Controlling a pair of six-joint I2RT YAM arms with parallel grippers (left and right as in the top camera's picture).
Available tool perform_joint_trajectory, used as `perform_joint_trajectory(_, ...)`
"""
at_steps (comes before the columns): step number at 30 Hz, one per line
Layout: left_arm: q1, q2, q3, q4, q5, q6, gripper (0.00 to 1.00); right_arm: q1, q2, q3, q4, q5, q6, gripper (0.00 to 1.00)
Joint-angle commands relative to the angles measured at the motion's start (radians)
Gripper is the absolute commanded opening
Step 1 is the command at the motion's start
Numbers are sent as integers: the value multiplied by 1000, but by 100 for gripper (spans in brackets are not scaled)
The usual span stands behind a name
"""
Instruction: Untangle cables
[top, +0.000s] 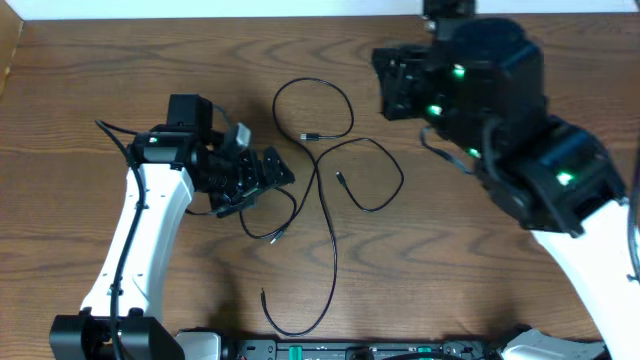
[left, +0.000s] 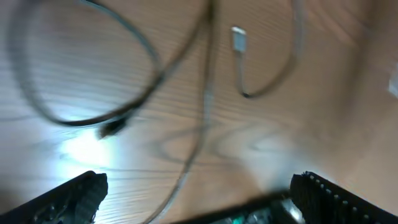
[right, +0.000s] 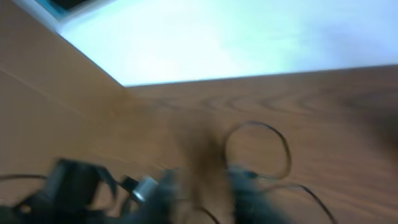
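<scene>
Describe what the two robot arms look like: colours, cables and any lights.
The left arm has a white link, black joints and a black tool, with a thin black wire running along the white. The right arm is mostly bulky black housing with green lights, white lower down.

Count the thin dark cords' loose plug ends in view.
4: one inside the top loop, one central, one by the left claw, one lowest in view. More may be hidden.

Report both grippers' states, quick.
Left gripper: open, holding nothing.
Right gripper: partly open, holding nothing; whether it is opening or closing cannot be told, since its wrist view is blurred.
</scene>
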Motion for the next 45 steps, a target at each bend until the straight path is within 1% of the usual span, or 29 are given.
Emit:
perform_joint_trajectory(1, -5, 2, -6, 25, -238, -220, 91, -13, 32, -4, -57, 0, -16, 58)
perform_joint_trajectory(2, -23, 5, -8, 59, -250, -241, 88, -13, 34, -4, -66, 0, -16, 68)
perform_joint_trajectory(3, -32, 8, -8, 74, -251, -241, 88, -13, 35, -4, -67, 0, -16, 72)
perform_joint_trajectory(4, -63, 21, -8, 105, -251, -243, 86, -13, 37, -4, -71, 0, -16, 80)
perform_joint_trajectory(7, -140, 64, -8, 141, -268, -286, 86, -13, 40, -4, -93, 31, -15, 89)
perform_joint_trajectory(11, -262, 153, -8, 210, -300, -290, 87, -13, 43, -4, -155, 90, -15, 98)
perform_joint_trajectory(13, -298, 192, -8, 230, -343, -293, 86, -13, 42, -4, -185, 114, -15, 99)
perform_joint_trajectory(15, -327, 238, -8, 234, -402, -348, 86, -19, 41, -4, -224, 140, -15, 99)
perform_joint_trajectory(17, -340, 279, -8, 251, -401, -377, 86, -45, 40, -4, -254, 138, -14, 99)
perform_joint_trajectory(19, -349, 310, -8, 269, -399, -380, 86, -83, 40, -4, -271, 137, -10, 99)
perform_joint_trajectory(21, -360, 342, -8, 289, -399, -380, 85, -149, 38, -4, -290, 111, -11, 99)
perform_joint_trajectory(23, -374, 369, -8, 311, -399, -380, 77, -201, 37, -4, -305, 69, -11, 99)
perform_joint_trajectory(25, -396, 399, -8, 339, -399, -380, 76, -254, 37, -4, -325, 27, -11, 99)
perform_joint_trajectory(26, -410, 415, -8, 354, -399, -381, 72, -297, 37, -4, -343, 5, -11, 99)
perform_joint_trajectory(30, -455, 449, -8, 384, -399, -399, 60, -381, 37, -4, -398, -35, -12, 99)
perform_joint_trajectory(31, -468, 453, -8, 397, -399, -399, 59, -404, 37, -4, -424, -35, -16, 99)
perform_joint_trajectory(32, -473, 453, -8, 404, -400, -399, 56, -412, 37, -4, -434, -35, -16, 99)
perform_joint_trajectory(33, -477, 453, -8, 409, -400, -399, 48, -417, 37, -4, -442, -34, -16, 99)
perform_joint_trajectory(34, -479, 453, -8, 411, -400, -399, 43, -421, 37, -4, -449, -35, -24, 99)
perform_joint_trajectory(35, -480, 453, -8, 411, -400, -399, 42, -423, 37, -4, -450, -35, -35, 99)
perform_joint_trajectory(40, -479, 452, -8, 407, -407, -393, 42, -423, 38, -4, -462, -34, -50, 99)
perform_joint_trajectory(42, -473, 443, -3, 399, -411, -359, 42, -423, 38, -4, -470, -34, -61, 99)
perform_joint_trajectory(45, -459, 402, 39, 323, -410, -360, 42, -423, 38, -4, -490, -22, -87, 99)
